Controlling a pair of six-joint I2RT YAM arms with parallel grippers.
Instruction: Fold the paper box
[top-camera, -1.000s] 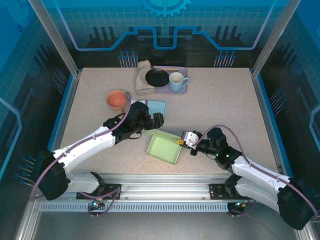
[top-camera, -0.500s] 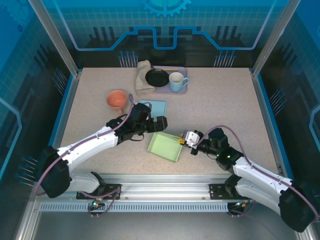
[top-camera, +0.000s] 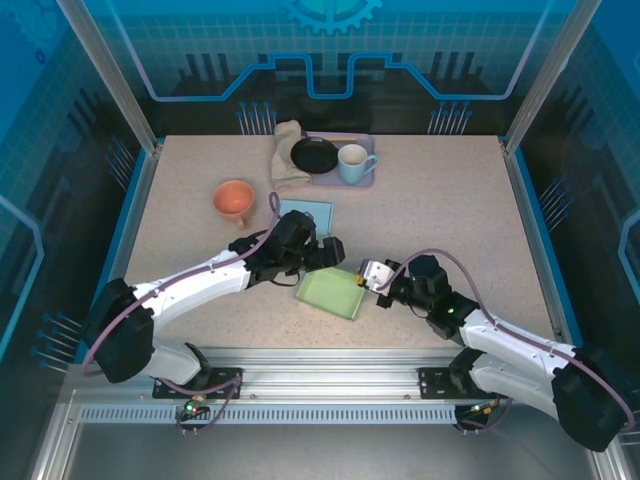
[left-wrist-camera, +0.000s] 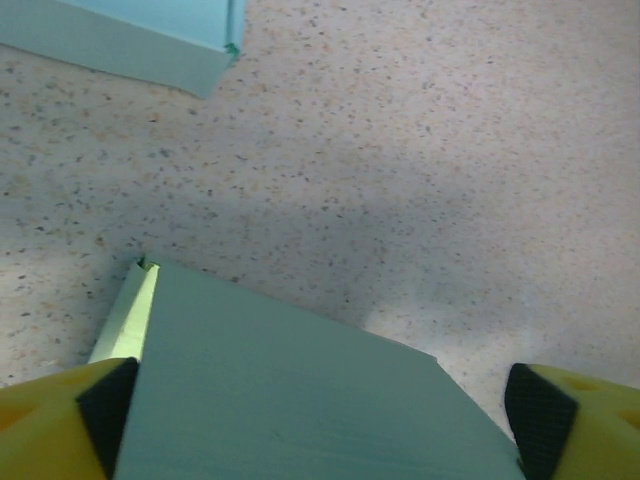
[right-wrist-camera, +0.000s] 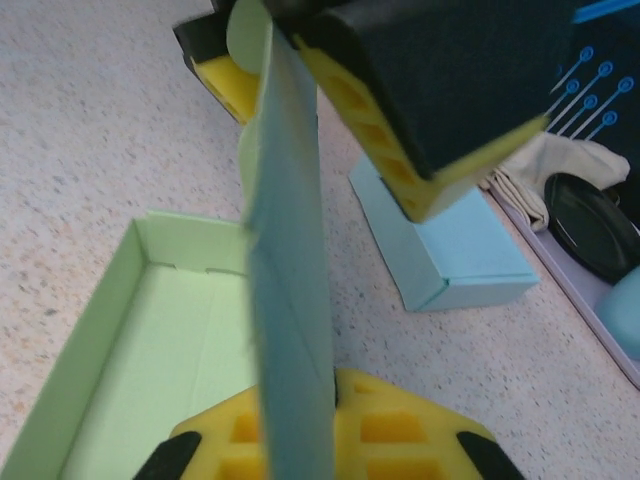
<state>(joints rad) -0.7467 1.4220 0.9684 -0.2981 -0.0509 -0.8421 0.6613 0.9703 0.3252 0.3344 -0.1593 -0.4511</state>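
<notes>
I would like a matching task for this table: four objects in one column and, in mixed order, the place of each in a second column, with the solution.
Objects
1. green paper box
2. orange cup
3. mug
4. cloth

Places
A. on the purple tray
B. nearest to the arm bases
C. at the far edge of the table, beside the tray
D. beside the light blue box, not touching it

Pairs: 1-B, 2-D, 3-A, 4-C
</notes>
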